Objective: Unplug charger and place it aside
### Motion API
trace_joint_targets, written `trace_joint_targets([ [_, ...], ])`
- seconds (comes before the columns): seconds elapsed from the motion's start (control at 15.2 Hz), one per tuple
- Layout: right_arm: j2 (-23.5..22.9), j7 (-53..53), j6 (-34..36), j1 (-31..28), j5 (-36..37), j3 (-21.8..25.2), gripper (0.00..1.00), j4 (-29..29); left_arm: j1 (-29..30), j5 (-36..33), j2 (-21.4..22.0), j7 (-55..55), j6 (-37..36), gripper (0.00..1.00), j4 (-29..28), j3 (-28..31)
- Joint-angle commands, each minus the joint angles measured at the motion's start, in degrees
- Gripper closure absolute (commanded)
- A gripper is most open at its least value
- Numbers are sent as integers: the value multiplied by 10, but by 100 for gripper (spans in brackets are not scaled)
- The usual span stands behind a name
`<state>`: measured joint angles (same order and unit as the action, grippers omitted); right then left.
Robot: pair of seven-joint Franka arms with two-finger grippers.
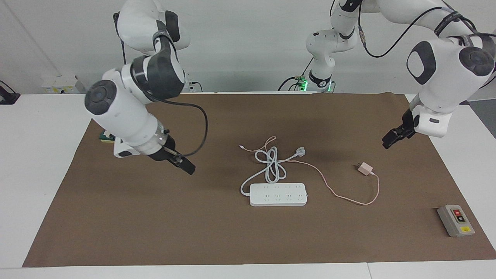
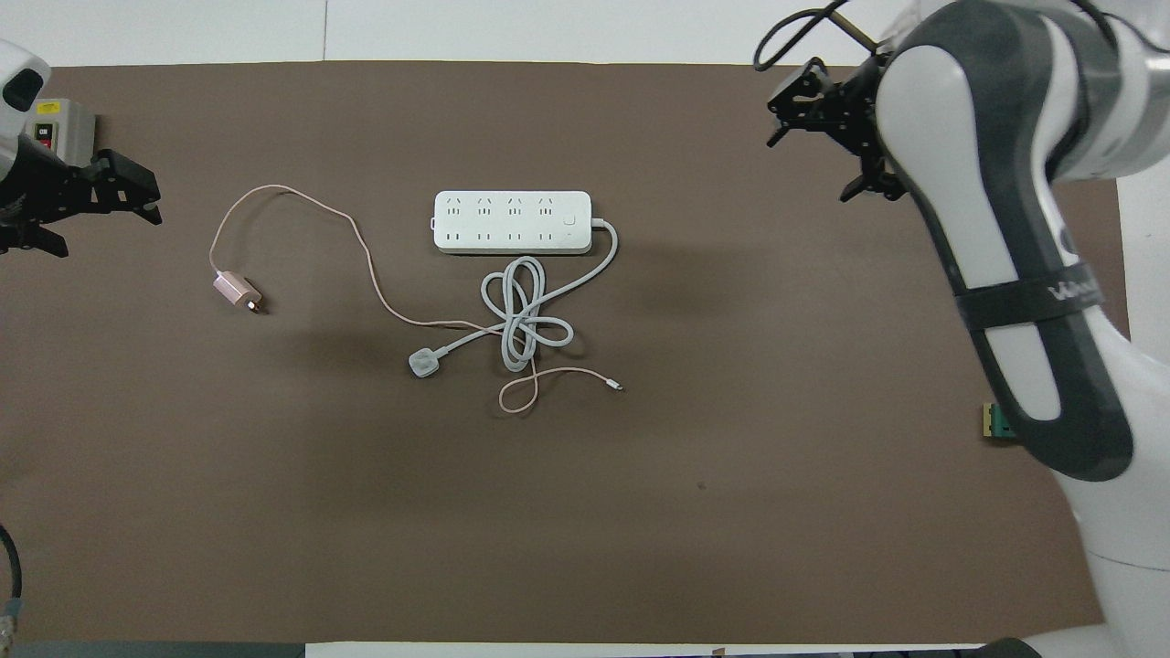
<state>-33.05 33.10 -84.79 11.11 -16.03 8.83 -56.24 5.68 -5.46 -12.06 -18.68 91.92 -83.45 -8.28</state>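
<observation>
Both halves of the job look done: the charger [image 1: 364,168], a small pale-pink cube with metal prongs, lies free on the brown papery surface [image 1: 116,217] toward my left arm's end, well apart from the long white power strip [image 1: 278,194]. Its thin pink cable [image 1: 348,199] loops loosely. My left fingers [image 2: 137,195] and right fingers [image 2: 804,105] hang apart, empty.

You see a pale-pink charger [image 1: 364,168] [image 2: 235,290] with its thin pink cable [image 1: 348,198] [image 2: 366,265] on a plain brown mat [image 1: 155,224] [image 2: 366,512]. Your power strip [image 1: 278,194] [image 2: 512,222] and its coiled cord [image 1: 271,164] [image 2: 523,315] are white. The grey switch box [image 1: 455,221] [image 2: 55,128] carries red and black buttons and a yellow label, and both grippers [image 1: 390,139] [image 1: 185,166] are black.
</observation>
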Motion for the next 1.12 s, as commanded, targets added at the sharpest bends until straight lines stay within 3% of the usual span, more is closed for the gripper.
trace_joint_targets([
  [0.0, 47, -195, 14, -29, 51, -5, 0, -34, -7, 1, 54, 22, -40, 0, -31, -16],
  [0.2, 70, -346, 27, -55, 100, -5, 0, -35, -19, 1, 109, 71, -33, 0, -104, -22],
  [0.46, 123, -396, 52, -57, 124, -5, 0, -68, -11, 4, 118, 166, 6, 0, -118, -21],
  [0.66, 204, -415, 29, -57, 143, -5, 0, -176, -10, 43, 127, 164, -10, 0, -117, -17],
  [0.92, 319, -416, -80, -59, 173, -8, 0, -360, -15, 52, 138, 152, -9, 0, -114, -18],
  [1.05, 342, -410, -100, -71, 182, -14, 0, -395, -18, 53, 146, 139, -14, 0, -117, -18],
])
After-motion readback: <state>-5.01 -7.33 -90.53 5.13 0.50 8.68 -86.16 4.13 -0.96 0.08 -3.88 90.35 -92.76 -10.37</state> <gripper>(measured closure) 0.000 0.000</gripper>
